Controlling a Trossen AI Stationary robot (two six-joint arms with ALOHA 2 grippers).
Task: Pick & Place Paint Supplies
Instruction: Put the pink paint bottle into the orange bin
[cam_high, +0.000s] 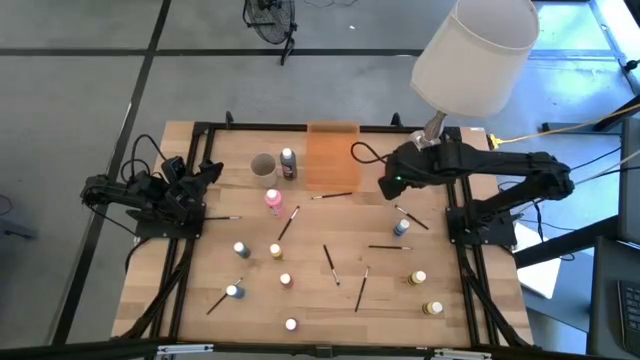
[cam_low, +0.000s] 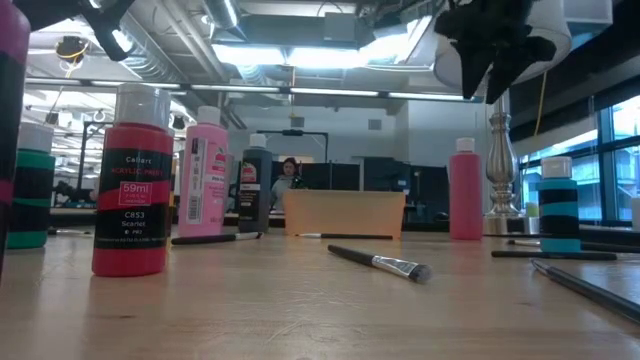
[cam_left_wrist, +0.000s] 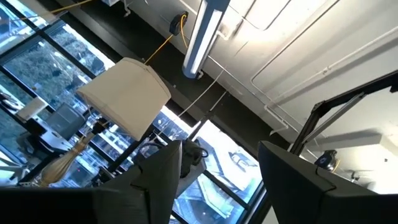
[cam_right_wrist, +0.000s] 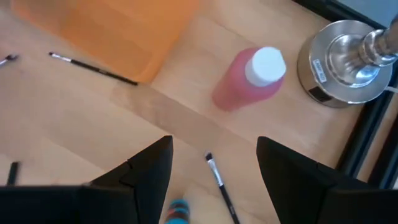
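My right gripper (cam_right_wrist: 214, 180) hangs above the table, fingers spread, nothing between them. Just ahead of the fingertips stands a pink squeeze bottle (cam_right_wrist: 249, 78), white cap up, apart from both pads; a thin paintbrush (cam_right_wrist: 219, 179) lies in the gap below, and a blue-banded paint pot (cam_right_wrist: 177, 211) sits close under the fingers. The orange tray (cam_right_wrist: 118, 31) is beyond the left finger, another brush (cam_right_wrist: 93, 67) at its edge. I judge this the approach to a first pick: next, descend and centre on the bottle. My left gripper (cam_left_wrist: 217, 180) waits at the table's side, fingers apart, tilted toward the ceiling.
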